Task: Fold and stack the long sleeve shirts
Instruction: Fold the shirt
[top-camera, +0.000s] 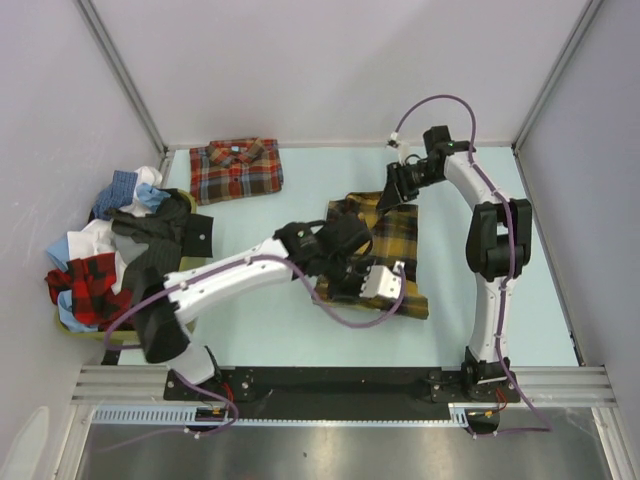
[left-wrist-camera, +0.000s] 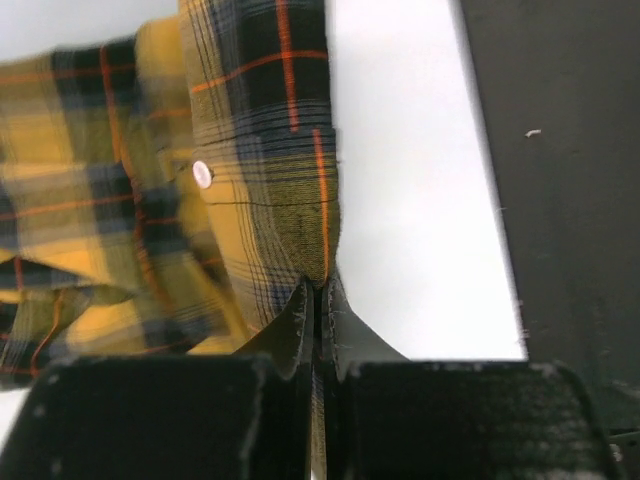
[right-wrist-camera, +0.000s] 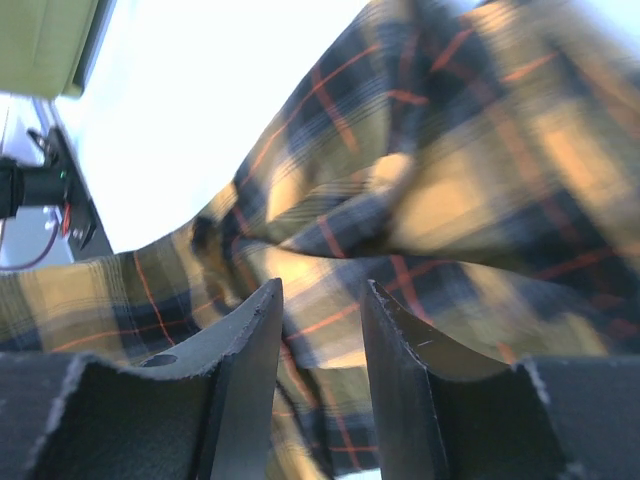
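near, our left fingers (left-wrist-camera: 350, 335) pinch an edge of the yellow-and-black plaid flannel shirt (top-camera: 400, 240) lying mid-bench (top-camera: 260, 330); farther, the right fingers (right-wrist-camera: 250, 340) stand spread over it. we judge a fold is in hand: next carry that edge across, then stack on the folded red-orange plaid shirt (top-camera: 236, 170) far left.

On 1 counter (top-camera: 270, 340) there are 2 plaid flannel shirts: 1 yellow-and-black shirt (top-camera: 398, 232) and 1 red-orange shirt (top-camera: 236, 170). There is 1 heap of mixed clothes (top-camera: 120, 240), with 1 red-and-black plaid piece (top-camera: 90, 285) showing in it. There are 2 arms and 2 pincers: 1 left pincer (left-wrist-camera: 316, 300) and 1 right pincer (right-wrist-camera: 320, 310). There are 2 purple cables, and the left wrist view shows 1 white button (left-wrist-camera: 202, 174).
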